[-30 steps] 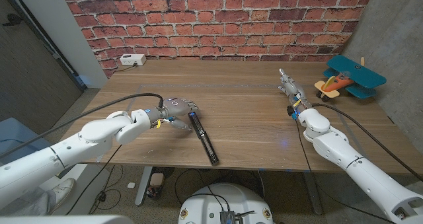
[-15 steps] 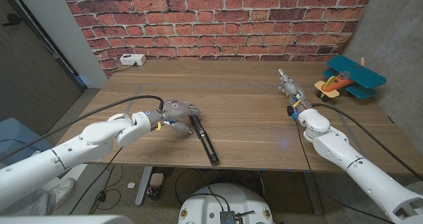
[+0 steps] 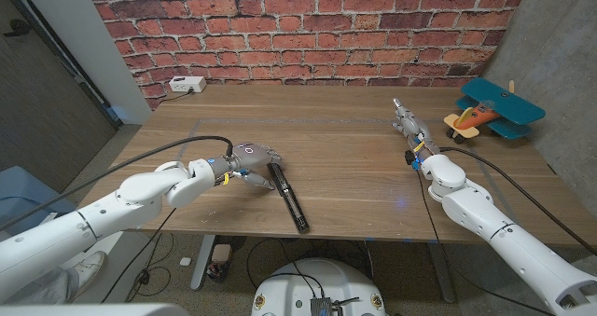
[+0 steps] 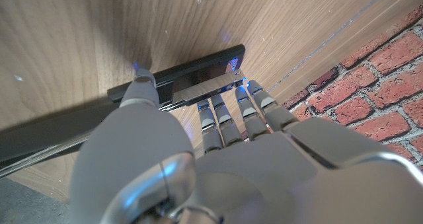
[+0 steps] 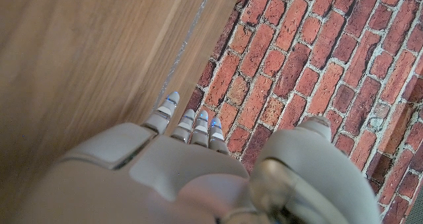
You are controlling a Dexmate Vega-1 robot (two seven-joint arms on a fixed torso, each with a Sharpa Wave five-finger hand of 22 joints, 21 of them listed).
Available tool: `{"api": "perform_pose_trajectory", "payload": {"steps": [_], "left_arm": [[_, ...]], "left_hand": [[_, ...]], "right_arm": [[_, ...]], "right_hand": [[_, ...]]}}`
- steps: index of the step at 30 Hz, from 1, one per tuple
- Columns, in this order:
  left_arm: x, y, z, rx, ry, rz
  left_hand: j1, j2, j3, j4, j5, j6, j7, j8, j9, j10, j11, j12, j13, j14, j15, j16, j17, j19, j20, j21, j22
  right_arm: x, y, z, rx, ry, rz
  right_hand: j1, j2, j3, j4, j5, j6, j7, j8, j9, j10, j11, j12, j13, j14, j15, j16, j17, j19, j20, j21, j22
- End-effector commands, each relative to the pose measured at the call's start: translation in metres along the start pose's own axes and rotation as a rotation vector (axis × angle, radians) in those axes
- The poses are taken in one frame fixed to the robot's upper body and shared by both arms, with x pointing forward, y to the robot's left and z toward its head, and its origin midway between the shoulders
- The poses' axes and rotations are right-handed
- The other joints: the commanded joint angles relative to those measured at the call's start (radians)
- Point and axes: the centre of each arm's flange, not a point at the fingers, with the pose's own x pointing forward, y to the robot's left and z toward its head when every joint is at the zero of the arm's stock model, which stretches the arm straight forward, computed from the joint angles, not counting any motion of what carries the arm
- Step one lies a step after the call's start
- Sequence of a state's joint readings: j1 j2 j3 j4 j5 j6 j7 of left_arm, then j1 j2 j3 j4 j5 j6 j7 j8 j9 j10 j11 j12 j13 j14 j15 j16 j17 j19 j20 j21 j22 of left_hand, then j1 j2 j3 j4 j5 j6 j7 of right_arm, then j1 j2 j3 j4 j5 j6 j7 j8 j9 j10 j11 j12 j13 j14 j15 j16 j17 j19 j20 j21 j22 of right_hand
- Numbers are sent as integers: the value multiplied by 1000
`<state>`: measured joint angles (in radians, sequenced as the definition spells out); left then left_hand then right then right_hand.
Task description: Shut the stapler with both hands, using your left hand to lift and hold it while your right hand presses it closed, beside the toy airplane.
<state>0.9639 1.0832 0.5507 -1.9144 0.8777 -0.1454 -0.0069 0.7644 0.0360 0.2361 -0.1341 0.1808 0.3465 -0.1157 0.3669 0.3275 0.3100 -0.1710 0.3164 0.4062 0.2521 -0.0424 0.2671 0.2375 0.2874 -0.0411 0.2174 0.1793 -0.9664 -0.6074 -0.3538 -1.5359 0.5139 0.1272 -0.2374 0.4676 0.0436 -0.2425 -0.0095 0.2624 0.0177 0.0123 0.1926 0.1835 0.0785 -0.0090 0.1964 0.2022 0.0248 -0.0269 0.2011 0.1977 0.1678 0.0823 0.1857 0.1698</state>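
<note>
The stapler [image 3: 285,195], opened out flat into one long black strip, is seen lying on the near left part of the table [image 3: 354,181], its long axis running from the near edge away and slightly leftward. Its far end is met by the left hand [image 3: 250,158], which is placed just to the left of it; in the left wrist view the thumb [image 4: 141,86] is pressed to one side of the stapler [image 4: 192,78] and the fingertips [image 4: 246,92] are reached over the other, so the strip is straddled, though a firm grip cannot be confirmed and the stapler is still seen on the wood. This hand is judged by far the nearer, and the lift is expected to turn on that far end.

Well apart, on the right, the right hand [image 3: 409,126] is held with fingers extended together and pointing away, nothing in it. Farther right, at the far right corner, the airplane [image 3: 492,110] is parked, a long way from the stapler.
</note>
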Motion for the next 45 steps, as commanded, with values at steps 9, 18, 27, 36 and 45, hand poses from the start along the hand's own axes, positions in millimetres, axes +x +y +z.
{"api": "perform_pose_trajectory", "payload": {"steps": [9, 18, 27, 36, 45], "left_arm": [[3, -7, 0, -18, 1, -21], [5, -8, 0, -24, 1, -25], [7, -9, 1, -32, -2, -28], [8, -11, 2, -36, -1, -45], [7, -12, 4, -51, 4, -39]], "left_hand": [[0, 7, -1, -1, 4, 12, -4, 23, 15, 40, 11, 20, 16, 47, -123, 28, 15, 45, 13, 10, 6], [8, 25, 0, -4, 4, 18, -3, 44, 27, 102, -4, 55, 36, 124, -125, 72, 45, 66, 24, 15, 7], [38, 42, 5, -18, 4, 37, -5, 68, 39, 141, -5, 93, 64, 178, -136, 111, 85, 104, 22, 27, 9], [96, 62, 22, -37, 1, 72, -6, 100, 53, 141, -9, 116, 93, 208, -139, 138, 120, 142, 14, 39, 11], [233, 114, 71, -45, 16, 137, -11, 168, 87, 187, -8, 176, 150, 273, -145, 181, 180, 180, 17, 62, 22]], "right_arm": [[1, 2, -2, 1, 5, 2], [2, 2, -5, 5, 9, 1], [2, 0, -7, 6, 13, -4], [2, 0, -8, 9, 13, -3], [2, 0, -7, 12, 11, -2]], "right_hand": [[5, 2, -1, -4, -2, 7, -7, 5, 5, 4, -1, 7, 1, -2, -29, 8, 2, -2, -2, 4, 2], [5, 2, -1, -4, -2, 7, -7, 5, 5, 4, -2, 7, 2, -2, -30, 8, 2, -2, -1, 4, 2], [5, 2, -1, -4, -2, 8, -7, 5, 5, 4, -2, 7, 2, -2, -29, 8, 2, -2, -1, 4, 2], [6, 4, 0, -5, -2, 8, -8, 6, 5, 4, -1, 7, 2, -3, -30, 8, 2, -2, 0, 4, 2], [7, 6, 1, -6, -2, 9, -9, 6, 6, 3, -3, 6, 2, -2, -30, 8, 2, -1, 0, 4, 2]]}}
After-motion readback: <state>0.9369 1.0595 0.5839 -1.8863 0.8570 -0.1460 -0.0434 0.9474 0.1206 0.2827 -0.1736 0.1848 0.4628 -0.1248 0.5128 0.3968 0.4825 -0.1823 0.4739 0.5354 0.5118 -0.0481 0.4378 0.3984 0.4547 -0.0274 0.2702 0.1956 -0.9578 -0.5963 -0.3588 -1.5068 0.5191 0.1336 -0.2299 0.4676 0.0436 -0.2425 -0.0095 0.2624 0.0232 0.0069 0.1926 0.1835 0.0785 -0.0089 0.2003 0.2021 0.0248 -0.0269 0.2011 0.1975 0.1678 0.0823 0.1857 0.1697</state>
